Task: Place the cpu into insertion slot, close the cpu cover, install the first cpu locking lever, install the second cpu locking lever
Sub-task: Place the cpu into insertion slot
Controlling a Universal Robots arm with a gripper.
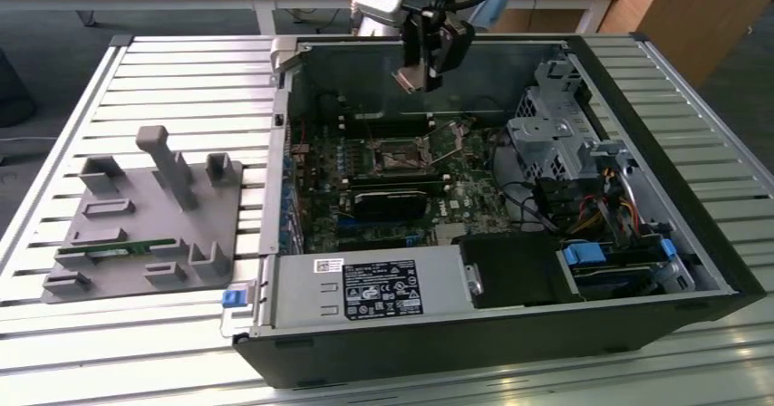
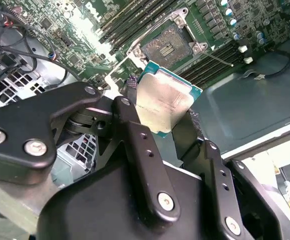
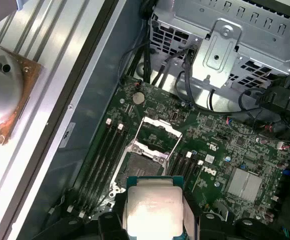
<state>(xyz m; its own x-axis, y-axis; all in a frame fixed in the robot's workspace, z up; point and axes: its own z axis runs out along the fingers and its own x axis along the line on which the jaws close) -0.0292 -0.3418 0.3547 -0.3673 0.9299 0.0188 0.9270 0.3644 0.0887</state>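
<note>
desk point(image 1: 181, 71): slatted metal surface carrying everything in the scene.
fixture tray point(image 1: 109, 216): grey, with upright posts, lying flat on the desk at the exterior view's left, just beside the computer case.
green module point(image 1: 121, 246): narrow strip lying in a recess of the fixture tray, near its front.
computer case point(image 1: 484, 343): black tower on its side, open upward, at the centre and the exterior view's right.
circuit board point(image 1: 472, 211): green, flat on the floor of the case, with long narrow black slots flanking the socket.
insertion slot point(image 1: 400, 157) point(image 2: 171, 46) point(image 3: 142, 162): square socket with a silver rim and dark centre, uncovered and unfilled.
cpu cover point(image 3: 162, 126): silver frame plate swung up off the slot, standing at one edge of it.
gripper point(image 1: 423, 71) point(image 2: 162, 107) point(image 3: 152, 220): above the open case, fingers closed against two opposite edges of the cpu.
cpu point(image 1: 409, 81) point(image 2: 165, 102) point(image 3: 152, 205): clamped between the fingers, silver top turned toward both wrist views, in the air well apart from the insertion slot.
drive cage point(image 1: 550, 139) point(image 3: 225, 45): perforated grey metal box inside the case, to the exterior view's right of the board, with cables beside it.
</note>
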